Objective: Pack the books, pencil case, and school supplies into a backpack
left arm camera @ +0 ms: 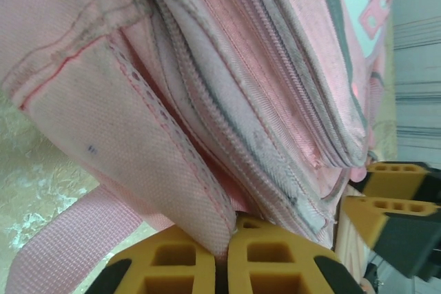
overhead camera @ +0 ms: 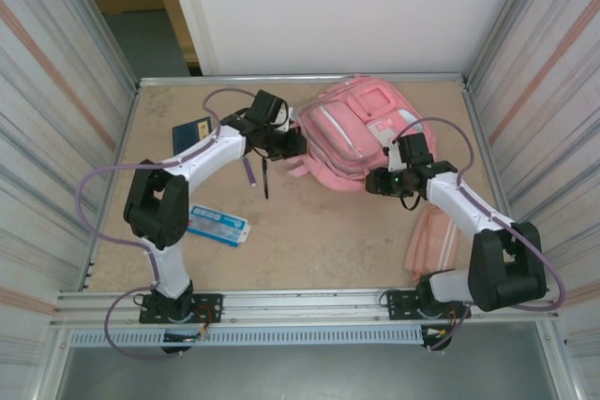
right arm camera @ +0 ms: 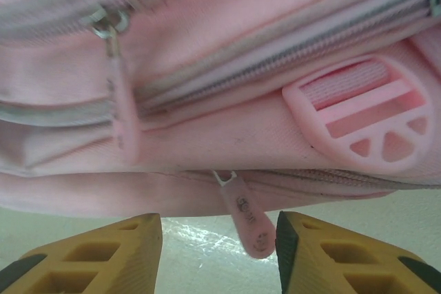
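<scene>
The right gripper (right arm camera: 218,233), half open and empty, frames the zipper pull (right arm camera: 247,219) of the backpack (right arm camera: 227,135) at bottom centre. The pull hangs lengthwise toward the gripper. The left gripper (left arm camera: 227,242) is clamped on backpack fabric.

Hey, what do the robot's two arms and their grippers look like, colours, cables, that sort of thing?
Both the left arm and right arm have white tubular links with chunky black joint housings. A lavender cable loops loosely along each. The left gripper and right gripper carry yellow-orange moulded fingers with rectangular hollows, backed in black.
</scene>
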Available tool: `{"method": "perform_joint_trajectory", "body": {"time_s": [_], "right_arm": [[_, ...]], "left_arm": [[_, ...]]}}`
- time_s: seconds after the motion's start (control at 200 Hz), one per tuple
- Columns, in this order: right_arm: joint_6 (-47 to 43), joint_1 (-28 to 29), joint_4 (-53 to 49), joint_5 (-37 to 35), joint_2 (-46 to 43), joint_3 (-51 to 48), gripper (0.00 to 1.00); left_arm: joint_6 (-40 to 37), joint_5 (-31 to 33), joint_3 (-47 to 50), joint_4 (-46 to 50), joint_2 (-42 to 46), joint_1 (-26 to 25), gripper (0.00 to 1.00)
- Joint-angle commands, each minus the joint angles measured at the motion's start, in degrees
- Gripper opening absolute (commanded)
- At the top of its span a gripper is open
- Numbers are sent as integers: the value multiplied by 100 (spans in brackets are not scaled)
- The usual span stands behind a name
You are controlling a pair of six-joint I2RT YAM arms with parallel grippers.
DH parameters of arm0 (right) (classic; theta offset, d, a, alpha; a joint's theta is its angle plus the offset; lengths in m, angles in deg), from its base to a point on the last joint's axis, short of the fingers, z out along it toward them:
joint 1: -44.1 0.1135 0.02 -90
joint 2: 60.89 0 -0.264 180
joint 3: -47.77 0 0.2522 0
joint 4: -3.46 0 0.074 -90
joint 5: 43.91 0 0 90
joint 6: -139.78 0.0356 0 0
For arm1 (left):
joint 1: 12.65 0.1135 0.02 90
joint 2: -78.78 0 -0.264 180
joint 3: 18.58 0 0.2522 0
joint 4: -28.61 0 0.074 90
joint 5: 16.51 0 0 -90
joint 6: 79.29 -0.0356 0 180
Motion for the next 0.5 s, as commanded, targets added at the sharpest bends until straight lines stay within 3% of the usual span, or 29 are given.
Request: {"method": "perform_joint_trajectory", "body": {"time_s": [0.0, 0.06, 0.22, 0.496], "right_arm": [[-193, -3, -152, -139, 146, 72, 48], [-159, -44, -6, -152, 156, 10, 46], [-289, -54, 145, -62, 150, 67, 32], [-333, 65, 346, -203, -65, -83, 26]], "left_arm": [[-149, -389, -397, 113, 515, -79, 0], [-159, -440, -511, 167, 551, -82, 0], [-258, -475, -558, 124, 653, -100, 0], [-265, -516, -766, 362, 644, -111, 0]]}}
